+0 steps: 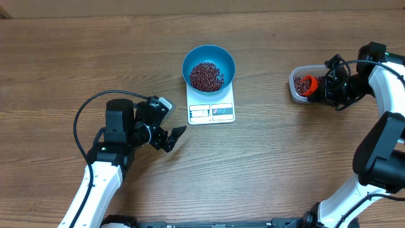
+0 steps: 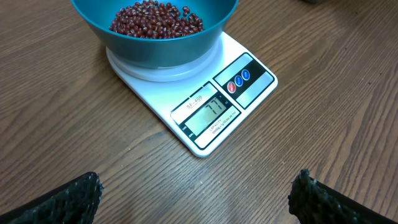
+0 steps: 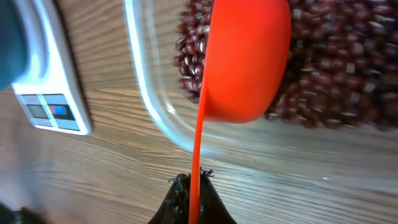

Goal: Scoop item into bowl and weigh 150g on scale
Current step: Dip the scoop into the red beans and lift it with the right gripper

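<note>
Beans (image 1: 206, 76) sit in the bowl (image 1: 209, 52) on the scale (image 1: 211, 113). The left tool (image 1: 173, 139) gapes wide. The right tool (image 3: 191, 199) pinches an orange scoop (image 3: 249, 62) in the tub (image 3: 149, 106).

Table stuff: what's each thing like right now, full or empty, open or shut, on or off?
Scale: switched on, digits showing.
Bowl: on the scale, partly filled.
Beans: some in the bowl, the rest in the tub.
Tub: no lid, holding beans.
Scoop: dipped in the tub, held by its handle.
Left gripper: jaws wide open, empty.
Right gripper: jaws shut on the scoop's handle.
</note>
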